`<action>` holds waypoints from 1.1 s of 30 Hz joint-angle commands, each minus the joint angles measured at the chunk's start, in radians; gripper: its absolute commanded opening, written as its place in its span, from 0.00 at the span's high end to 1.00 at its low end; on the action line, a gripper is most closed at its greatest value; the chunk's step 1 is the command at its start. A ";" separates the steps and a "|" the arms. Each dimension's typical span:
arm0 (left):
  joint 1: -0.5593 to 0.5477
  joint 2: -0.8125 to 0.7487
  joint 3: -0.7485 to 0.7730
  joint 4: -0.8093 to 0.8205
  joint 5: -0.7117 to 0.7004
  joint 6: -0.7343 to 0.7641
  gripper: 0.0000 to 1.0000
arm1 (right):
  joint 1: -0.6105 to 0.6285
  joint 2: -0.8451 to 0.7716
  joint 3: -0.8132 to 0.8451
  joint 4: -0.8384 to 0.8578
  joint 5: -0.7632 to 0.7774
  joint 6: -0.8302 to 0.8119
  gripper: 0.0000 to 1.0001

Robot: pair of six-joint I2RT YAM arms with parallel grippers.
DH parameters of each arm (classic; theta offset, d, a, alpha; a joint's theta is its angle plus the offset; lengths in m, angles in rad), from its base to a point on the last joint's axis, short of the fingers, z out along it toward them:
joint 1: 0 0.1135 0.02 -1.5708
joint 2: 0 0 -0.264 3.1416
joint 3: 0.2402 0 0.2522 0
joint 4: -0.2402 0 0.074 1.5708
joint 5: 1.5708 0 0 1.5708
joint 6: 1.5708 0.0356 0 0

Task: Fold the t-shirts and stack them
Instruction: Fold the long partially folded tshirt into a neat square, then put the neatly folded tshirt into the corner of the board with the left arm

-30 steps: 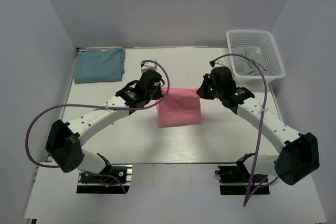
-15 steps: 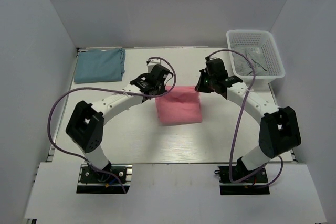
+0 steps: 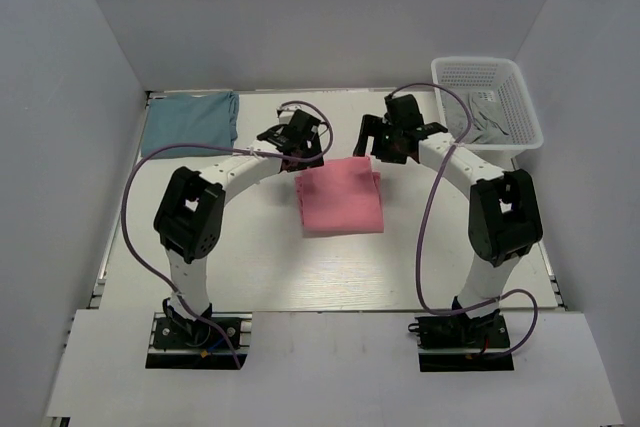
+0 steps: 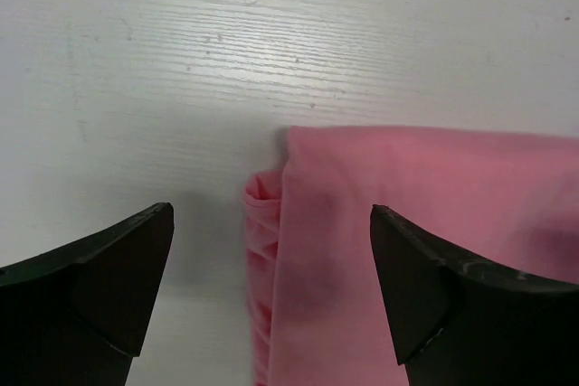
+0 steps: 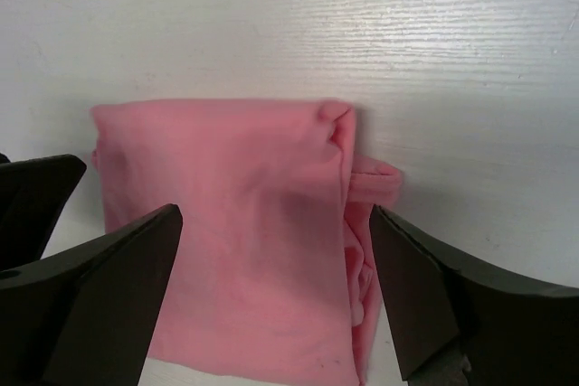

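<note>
The salmon pink t-shirt [image 3: 340, 199] lies folded into a small rectangle at mid-table. Its far left corner [image 4: 407, 223] shows layered folds, and so does its far right corner [image 5: 244, 223]. My left gripper [image 3: 308, 152] hovers open over that far left corner, its jaws [image 4: 271, 264] wide apart with nothing between them. My right gripper [image 3: 373, 144] stands open over the far right corner, its jaws [image 5: 276, 268] straddling the cloth without pinching it. The teal-blue t-shirt [image 3: 190, 123] lies folded at the far left corner of the table.
A white mesh basket [image 3: 518, 87] holding grey cloth [image 3: 478, 119] stands at the far right. Purple cables loop off both arms. White walls close in the table on the left, back and right.
Both grippers have gone from shut to open and let go of the pink shirt's far edge. The shirt now lies flat, and both arms have drawn back toward the far side.
</note>
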 commanded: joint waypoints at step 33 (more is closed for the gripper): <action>-0.024 0.036 -0.231 0.079 0.404 0.039 0.45 | -0.023 -0.377 -0.440 0.145 0.019 -0.023 0.10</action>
